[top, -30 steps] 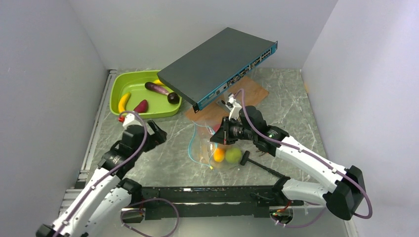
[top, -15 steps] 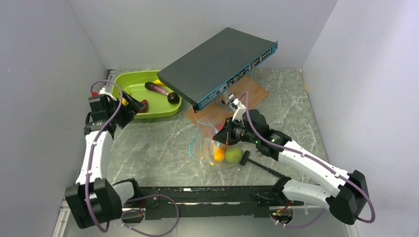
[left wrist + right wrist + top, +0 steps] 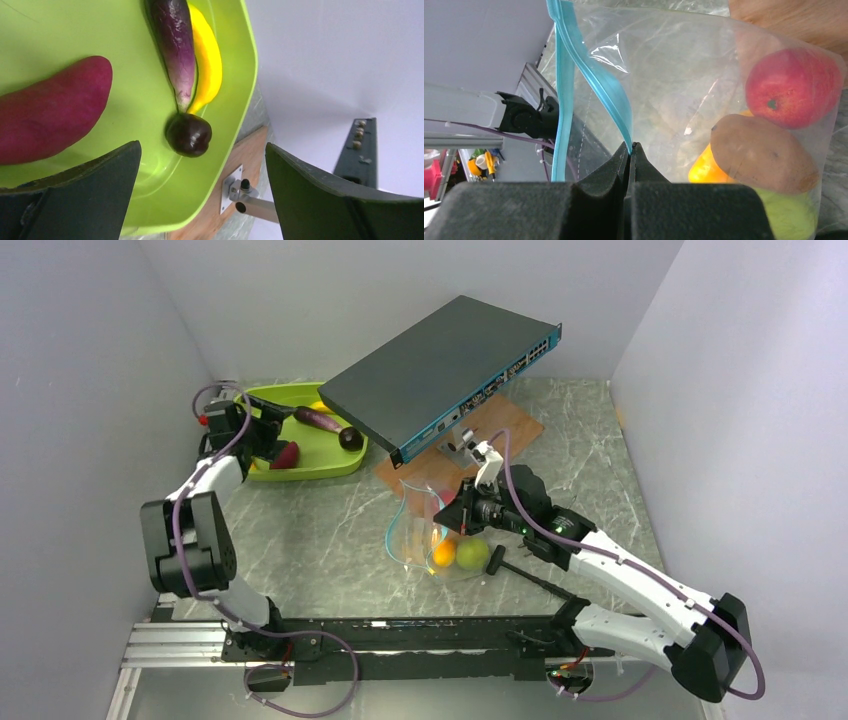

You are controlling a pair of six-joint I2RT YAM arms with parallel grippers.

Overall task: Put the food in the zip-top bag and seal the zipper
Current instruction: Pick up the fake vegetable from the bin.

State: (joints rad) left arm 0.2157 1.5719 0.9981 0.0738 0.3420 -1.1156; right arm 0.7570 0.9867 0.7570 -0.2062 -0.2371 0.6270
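- Cut off by the left wrist view's edges: the near end of the dark-red long piece [image 3: 50,120] and the top of the eggplant [image 3: 175,45]; banana [image 3: 207,65] half hidden behind the eggplant.
- From above, near-left part of the lime-green tray [image 3: 60,40] covered by the left arm; a second banana there partly showing.
- Green apple [image 3: 789,217] and orange [image 3: 704,170] partly behind a brown oval piece [image 3: 764,152], seen only through crinkled plastic.
- Left gripper [image 3: 202,145]: spread wide, holding nothing, over the tray, with a dark round piece [image 3: 189,134] straight ahead between the fingers and apart from both.
- Right gripper [image 3: 630,150]: pinched tight on the zipper [image 3: 566,75], mouth of the zip-top bag [image 3: 664,90] gaping just ahead of the fingertips, food end to their right, resting on the table [image 3: 320,540].
- Tray rim running ahead between the left fingers, nearer the right one; beyond it a wooden board [image 3: 510,425] and a tilted network switch [image 3: 440,370].
- Bare marble between the two grippers.
- Counted: four pieces in the bag, red apple [image 3: 793,82] included; five showing in the tray; two grippers.
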